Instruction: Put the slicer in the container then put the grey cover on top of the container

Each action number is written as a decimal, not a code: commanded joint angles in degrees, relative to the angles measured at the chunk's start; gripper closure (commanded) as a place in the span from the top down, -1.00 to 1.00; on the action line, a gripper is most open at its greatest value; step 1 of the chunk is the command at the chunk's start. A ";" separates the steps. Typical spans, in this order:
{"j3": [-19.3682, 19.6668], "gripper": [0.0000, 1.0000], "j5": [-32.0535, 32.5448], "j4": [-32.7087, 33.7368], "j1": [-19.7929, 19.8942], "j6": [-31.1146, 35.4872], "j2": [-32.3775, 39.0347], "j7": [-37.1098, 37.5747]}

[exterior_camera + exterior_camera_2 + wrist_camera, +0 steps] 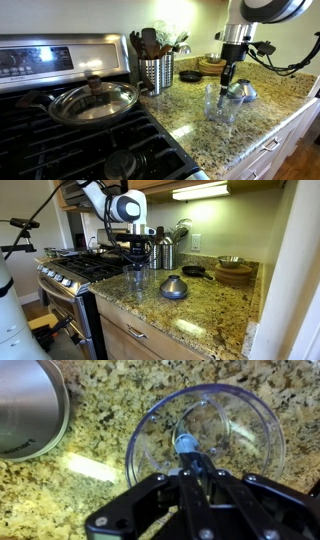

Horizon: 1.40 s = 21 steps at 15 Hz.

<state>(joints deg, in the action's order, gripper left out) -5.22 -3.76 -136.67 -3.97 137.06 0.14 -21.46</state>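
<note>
The container is a clear plastic cup standing on the granite counter, right under my gripper. My gripper is shut on the slicer, a small piece with a blue hub that hangs inside the cup's opening. In both exterior views the gripper points straight down over the container. The grey cover, a rounded dome, rests on the counter beside the cup, apart from it.
A perforated steel utensil holder with utensils stands near the stove. A pan with a glass lid sits on the burners. A metal bowl and a small black pan lie further along the counter.
</note>
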 commanded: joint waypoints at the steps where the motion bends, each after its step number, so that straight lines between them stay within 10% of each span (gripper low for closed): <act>1: 0.17 -0.84 -0.99 -2.84 -0.26 1.17 0.25 -1.07; 12: -0.01 -0.83 0.58 -3.76 -0.42 0.35 1.15 0.76; 14: -0.01 -0.24 0.58 -3.96 -0.42 0.52 1.08 0.96; 21: -0.46 0.64 0.35 -7.98 -0.34 0.55 2.21 0.88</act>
<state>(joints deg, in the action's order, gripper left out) -5.58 -3.73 -142.36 -4.02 136.92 2.64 -21.37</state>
